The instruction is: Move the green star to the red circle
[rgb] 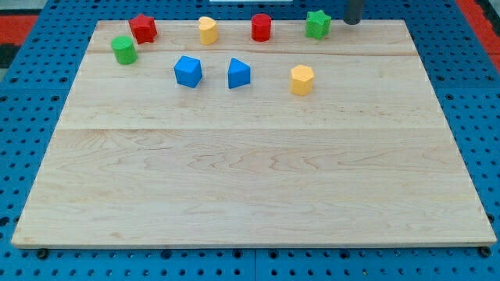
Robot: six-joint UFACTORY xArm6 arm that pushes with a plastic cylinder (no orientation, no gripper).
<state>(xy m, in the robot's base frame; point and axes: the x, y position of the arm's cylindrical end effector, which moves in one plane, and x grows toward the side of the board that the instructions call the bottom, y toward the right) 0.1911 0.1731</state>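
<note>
The green star [317, 24] sits near the view's top edge of the wooden board, right of centre. The red circle [261, 27], a short cylinder, stands to its left with a gap between them. My tip [352, 21] is the dark rod end at the view's top, just to the right of the green star and not touching it.
A red star [143, 28] and a green cylinder [123, 50] sit at the top left. A yellow block [207, 30] stands left of the red circle. Two blue blocks [188, 71] [238, 73] and a yellow hexagon [301, 80] lie lower. The wooden board [250, 179] rests on a blue pegboard.
</note>
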